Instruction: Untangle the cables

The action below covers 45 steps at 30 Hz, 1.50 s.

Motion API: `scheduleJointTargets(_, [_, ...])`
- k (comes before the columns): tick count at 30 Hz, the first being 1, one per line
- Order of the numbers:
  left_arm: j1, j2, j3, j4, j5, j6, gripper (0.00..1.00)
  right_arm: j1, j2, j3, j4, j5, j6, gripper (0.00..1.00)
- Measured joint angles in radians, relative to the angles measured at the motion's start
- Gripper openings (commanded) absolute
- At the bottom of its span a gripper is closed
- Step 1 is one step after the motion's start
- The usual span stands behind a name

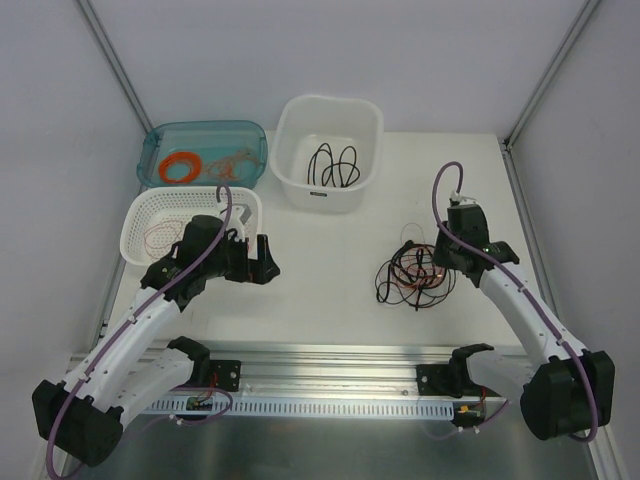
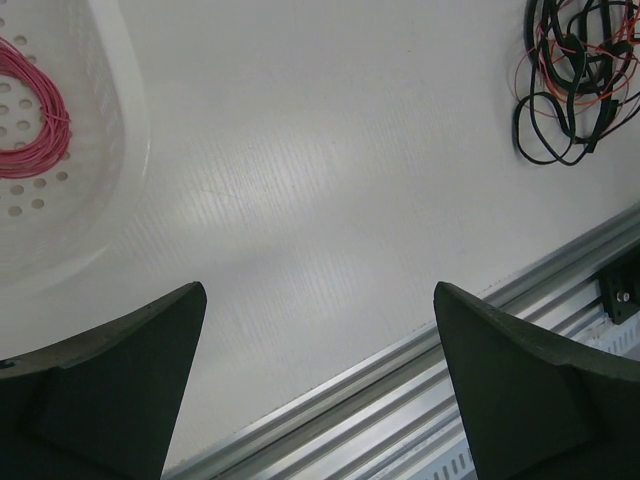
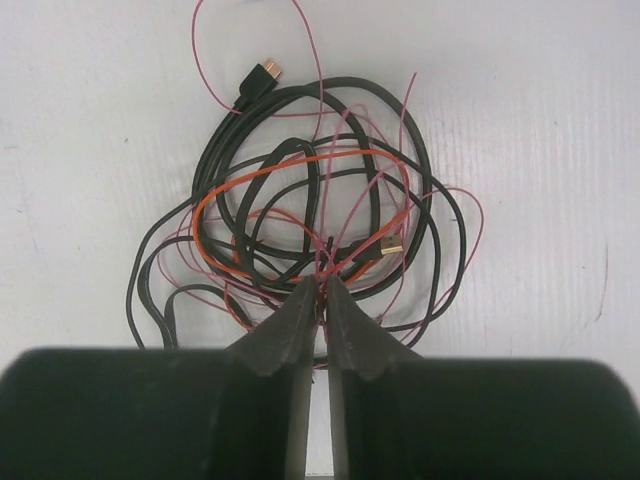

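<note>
Black right fingers sit clenched almost tip to tip on the near edge of the cables, with only a slit between them. Thin pink and orange strands run into that slit, so the pinch looks to hold more than one wire; which ones, cannot tell. The tangle lies flat on the white bench, right of centre, just ahead of the right arm: thick black loops outermost, an orange loop and fine pink wire threaded through, two gold-tipped plugs in the weave. First risk: a lift from this grip drags the whole clump, because nothing pins its far side, and the crossings cinch tighter instead of opening. Second risk: a fine strand slides out of so narrow a bite and the grip comes away empty. Third risk: a plug catches under a black loop and locks the knot. The left fingers are spread wide and empty, hovering over bare bench well apart from the tangle, beside the white basket with its pink coil; too far off to anchor anything. Near side: a dragged clump could slide onto the slotted aluminium rail and snag there.
</note>
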Motion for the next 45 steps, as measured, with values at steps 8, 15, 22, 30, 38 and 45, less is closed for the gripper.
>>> scheduleJointTargets(8, [0.0,0.001,-0.028,0.016,0.0,0.073,0.99,0.011,-0.025,0.128,-0.091,-0.024,-0.018,0.01])
scheduleJointTargets(15, [0.0,0.001,-0.057,0.034,-0.003,0.087,0.99,0.022,-0.027,0.472,-0.209,-0.126,-0.058,0.01])
scheduleJointTargets(22, [0.0,0.001,-0.057,0.049,-0.006,0.09,0.99,0.043,-0.03,0.773,-0.208,-0.36,-0.077,0.01])
scheduleJointTargets(30, [0.0,0.001,-0.058,0.053,-0.008,0.091,0.99,0.054,-0.059,0.827,0.0,-0.58,-0.023,0.01])
scheduleJointTargets(38, [0.0,0.003,-0.058,0.054,-0.024,0.091,0.99,0.057,-0.01,0.934,0.212,-0.688,0.061,0.05])
scheduleJointTargets(45, [0.0,0.003,-0.058,0.054,-0.03,0.091,0.99,0.171,-0.007,0.693,0.3,-0.745,0.111,0.08])
